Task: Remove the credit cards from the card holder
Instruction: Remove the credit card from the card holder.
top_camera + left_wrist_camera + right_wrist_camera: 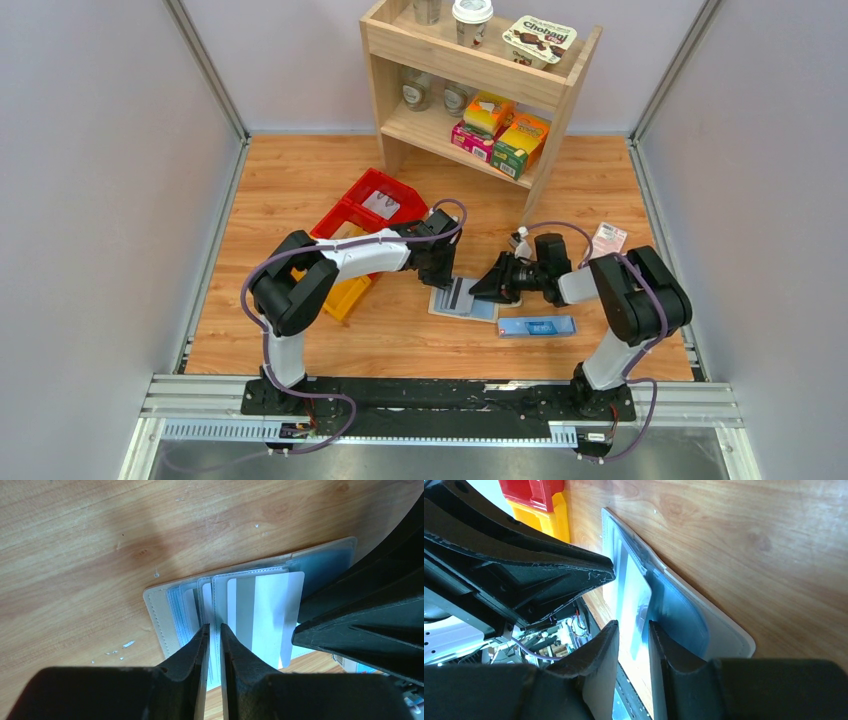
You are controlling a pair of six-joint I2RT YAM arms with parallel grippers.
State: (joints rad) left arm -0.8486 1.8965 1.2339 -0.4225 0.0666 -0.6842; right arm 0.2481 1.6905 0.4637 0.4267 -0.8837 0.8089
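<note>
The cream-beige card holder [452, 301] lies open on the wood, pale blue sleeves up [160, 615] [724, 625]. A white credit card [267, 615] with a grey stripe sticks partway out of a clear sleeve. My left gripper [440, 268] [213, 626] stands on the sleeves near the holder's left half, its jaws a narrow gap apart with nothing seen pinched. My right gripper [487, 287] [633, 627] is at the holder's right edge, jaws apart, with the pale edge of a card or sleeve in the gap, untouched.
Red bin [375, 205] and yellow bin [345, 297] sit left of the holder. A long blue box [537, 326] lies front right, a pink-white packet [607, 240] far right. A wooden shelf [560, 110] stands at the back.
</note>
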